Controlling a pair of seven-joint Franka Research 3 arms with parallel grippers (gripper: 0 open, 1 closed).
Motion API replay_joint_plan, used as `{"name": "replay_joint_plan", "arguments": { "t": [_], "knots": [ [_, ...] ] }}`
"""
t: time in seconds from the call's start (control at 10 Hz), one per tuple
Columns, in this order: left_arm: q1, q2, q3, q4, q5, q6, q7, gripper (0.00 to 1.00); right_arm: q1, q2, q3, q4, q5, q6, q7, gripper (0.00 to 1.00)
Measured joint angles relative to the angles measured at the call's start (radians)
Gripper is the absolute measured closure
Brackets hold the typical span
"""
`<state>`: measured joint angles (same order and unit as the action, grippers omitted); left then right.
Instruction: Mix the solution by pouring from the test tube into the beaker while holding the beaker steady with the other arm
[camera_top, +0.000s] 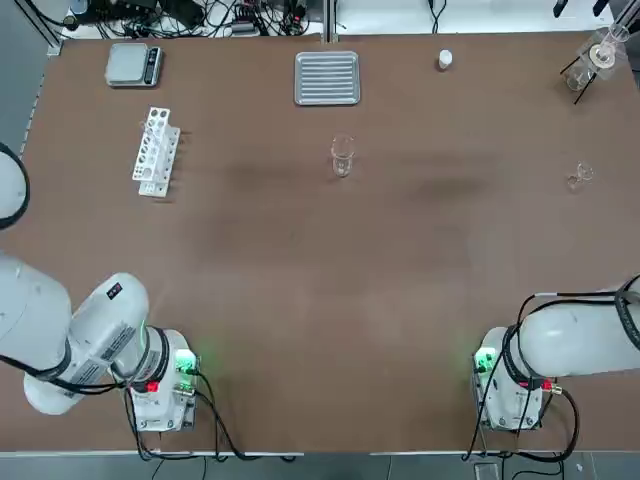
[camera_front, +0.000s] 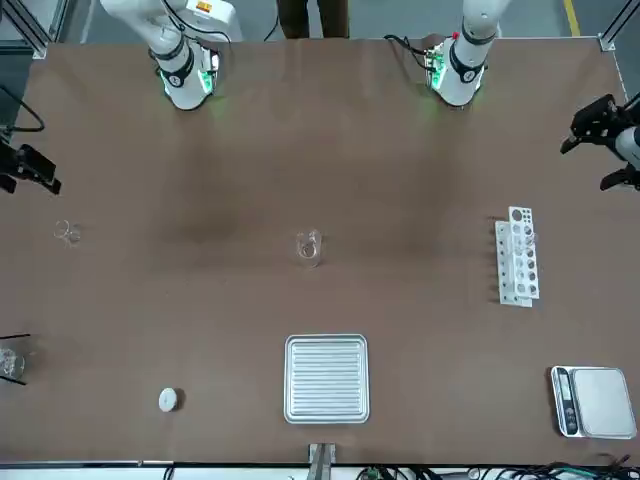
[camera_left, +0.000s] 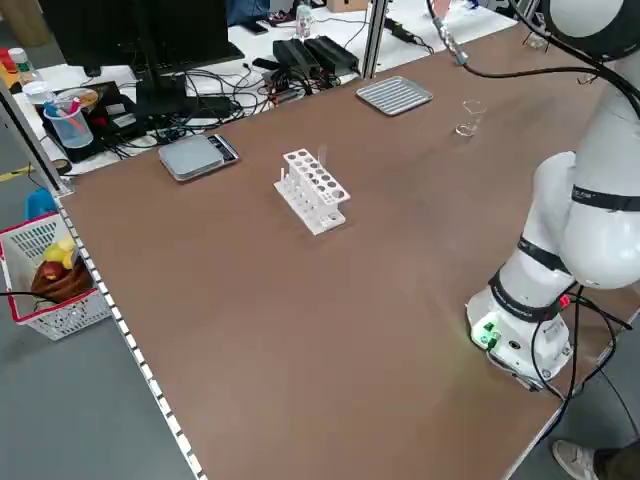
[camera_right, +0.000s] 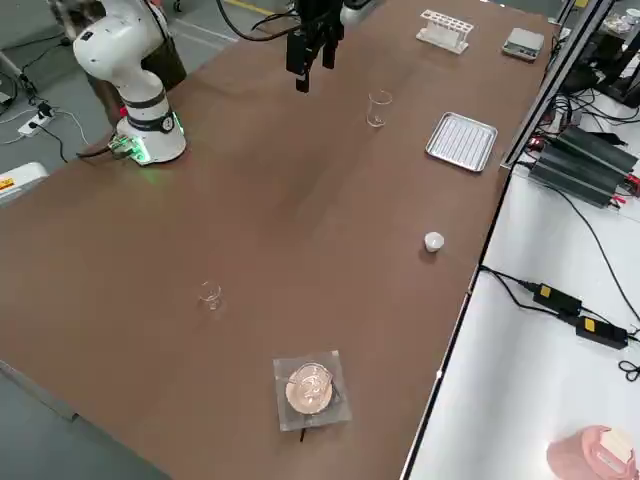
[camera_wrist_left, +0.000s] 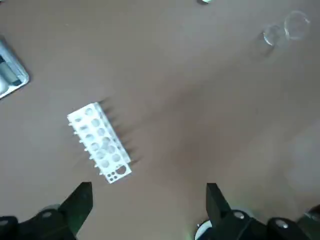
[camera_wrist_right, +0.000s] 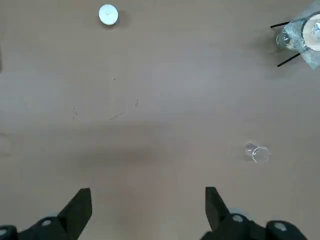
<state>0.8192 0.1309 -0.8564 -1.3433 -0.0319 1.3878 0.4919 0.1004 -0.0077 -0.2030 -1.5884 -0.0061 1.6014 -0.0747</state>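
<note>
The beaker (camera_top: 342, 158) stands upright near the middle of the brown table (camera_top: 320, 300), toward the far side, and it also shows as a small clear cylinder (camera_front: 309, 247) in the front view. The test tube (camera_left: 321, 158) stands faintly in the white rack (camera_top: 155, 152) at the far left. My left gripper (camera_wrist_left: 149, 194) hangs open high above the rack, holding nothing. High over the table's right part, my right gripper (camera_wrist_right: 147, 197) is open and empty too. Both are far from the beaker.
A ribbed metal tray (camera_top: 327, 78) lies behind the beaker, a scale (camera_top: 134, 64) sits at the far left corner, and a small white cap (camera_top: 445, 61) lies far right of the tray. A flask in a black stand (camera_top: 598, 58) and a tiny glass vessel (camera_top: 580, 177) are at the right edge.
</note>
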Motion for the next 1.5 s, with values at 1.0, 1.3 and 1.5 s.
{"name": "replay_joint_plan", "arguments": {
  "t": [1.0,1.3,1.5],
  "knots": [
    [0.011,-0.028,0.016,0.008,0.099,0.028,-0.441,0.0,0.003,0.0,0.003,-0.021,0.003,0.009,-0.004,0.0],
    [0.011,-0.024,0.016,0.005,0.099,0.028,-0.491,0.0,0.004,0.0,0.003,-0.021,0.003,0.01,-0.004,0.0],
    [0.003,-0.023,0.021,0.005,0.099,0.028,-0.491,0.0,0.005,0.0,0.003,-0.021,0.006,0.01,-0.004,0.0]
  ]
}}
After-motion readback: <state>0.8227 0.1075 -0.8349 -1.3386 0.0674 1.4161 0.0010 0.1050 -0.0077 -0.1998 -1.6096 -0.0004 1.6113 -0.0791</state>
